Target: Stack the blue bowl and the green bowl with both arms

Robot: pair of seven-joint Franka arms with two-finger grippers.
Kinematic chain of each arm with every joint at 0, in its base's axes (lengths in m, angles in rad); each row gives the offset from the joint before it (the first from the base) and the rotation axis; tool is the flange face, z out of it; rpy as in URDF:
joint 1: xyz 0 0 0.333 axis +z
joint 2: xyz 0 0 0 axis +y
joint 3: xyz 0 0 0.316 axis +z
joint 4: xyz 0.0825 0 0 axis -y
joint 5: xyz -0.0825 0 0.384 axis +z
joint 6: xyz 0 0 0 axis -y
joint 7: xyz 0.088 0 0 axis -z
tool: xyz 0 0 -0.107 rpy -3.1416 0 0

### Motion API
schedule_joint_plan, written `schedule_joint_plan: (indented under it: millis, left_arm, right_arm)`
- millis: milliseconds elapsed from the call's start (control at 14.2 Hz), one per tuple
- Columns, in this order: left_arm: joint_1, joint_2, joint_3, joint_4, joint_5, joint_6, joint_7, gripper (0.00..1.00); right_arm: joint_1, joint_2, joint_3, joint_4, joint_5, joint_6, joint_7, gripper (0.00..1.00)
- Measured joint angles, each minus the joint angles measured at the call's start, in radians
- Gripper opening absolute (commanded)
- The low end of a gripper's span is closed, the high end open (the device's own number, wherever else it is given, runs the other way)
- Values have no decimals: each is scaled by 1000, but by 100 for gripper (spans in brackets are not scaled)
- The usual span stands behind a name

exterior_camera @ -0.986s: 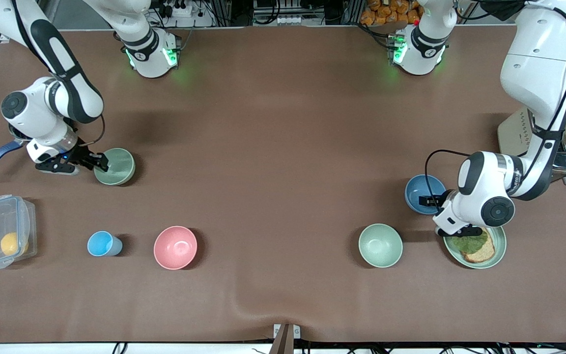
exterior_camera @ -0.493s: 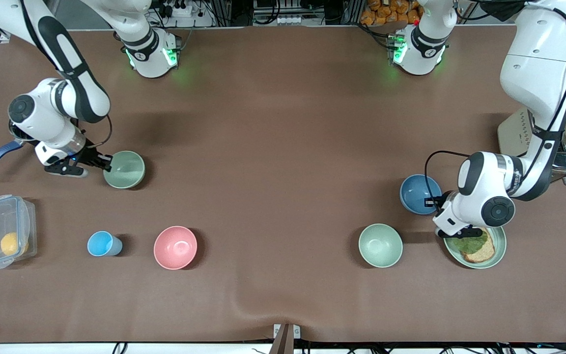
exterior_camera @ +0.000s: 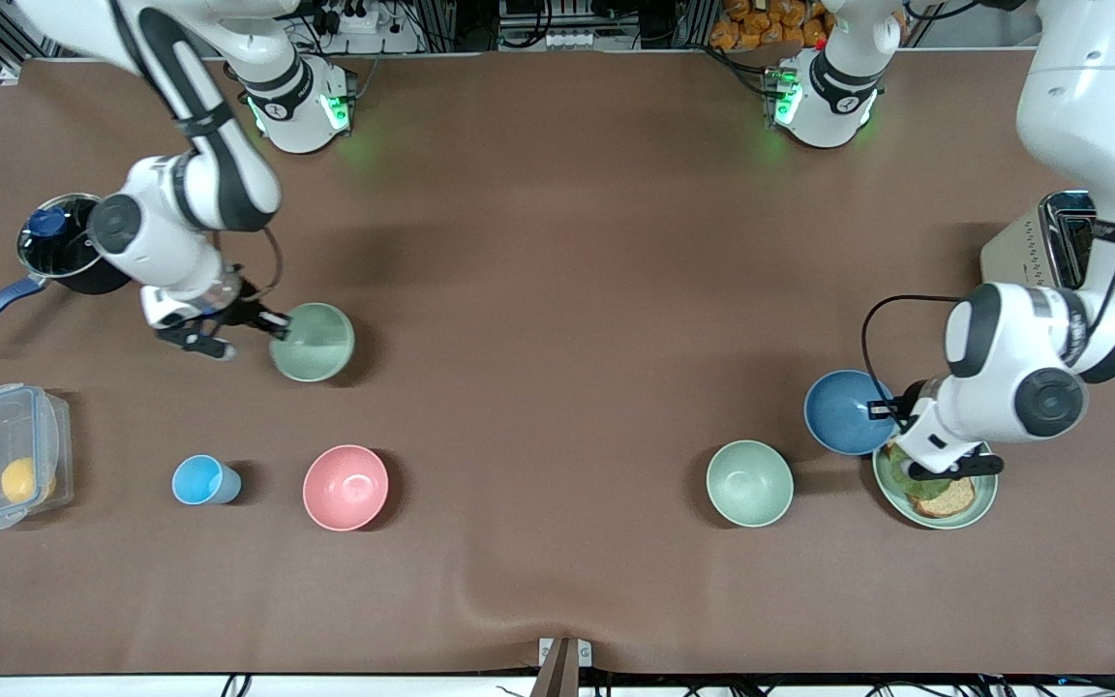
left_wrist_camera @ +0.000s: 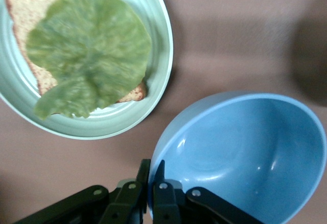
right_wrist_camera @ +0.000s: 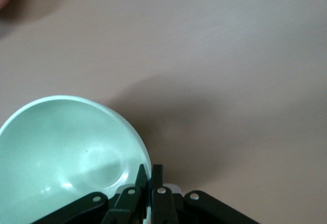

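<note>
My right gripper (exterior_camera: 279, 330) is shut on the rim of the green bowl (exterior_camera: 314, 343) and holds it just above the table, toward the right arm's end. In the right wrist view the gripper (right_wrist_camera: 149, 170) pinches the bowl's (right_wrist_camera: 61, 152) rim. My left gripper (exterior_camera: 885, 410) is shut on the rim of the blue bowl (exterior_camera: 846, 413) and holds it tilted above the table, beside the green plate (exterior_camera: 981, 503). In the left wrist view the gripper (left_wrist_camera: 152, 165) clamps the blue bowl's (left_wrist_camera: 245, 152) rim.
A mint bowl (exterior_camera: 749, 482) sits near the plate with bread and lettuce (left_wrist_camera: 87, 55). A pink bowl (exterior_camera: 346, 487), a light-blue cup (exterior_camera: 204, 480) and a clear box (exterior_camera: 6, 455) lie nearer the camera. A pot (exterior_camera: 59, 250) and a toaster (exterior_camera: 1066, 247) stand at the table's ends.
My right gripper has carried the green bowl toward the table's middle, uncovering the pot. My left gripper has lifted the blue bowl and shifted it toward the plate.
</note>
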State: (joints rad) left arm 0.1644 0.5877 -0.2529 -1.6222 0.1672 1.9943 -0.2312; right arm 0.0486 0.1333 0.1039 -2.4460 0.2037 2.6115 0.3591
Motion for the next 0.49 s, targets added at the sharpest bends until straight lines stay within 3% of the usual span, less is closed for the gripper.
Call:
schedule_joint_plan:
  millis: [211,493]
  left_arm:
    - [10,-49,-1,2,-60,0,0,0]
    - [22,-109,-2,2,-168,0,0,0]
  right_arm:
    - [157,-8,4,27,63,-1,196,0]
    - [369,-8,5,72,74,5,479,0]
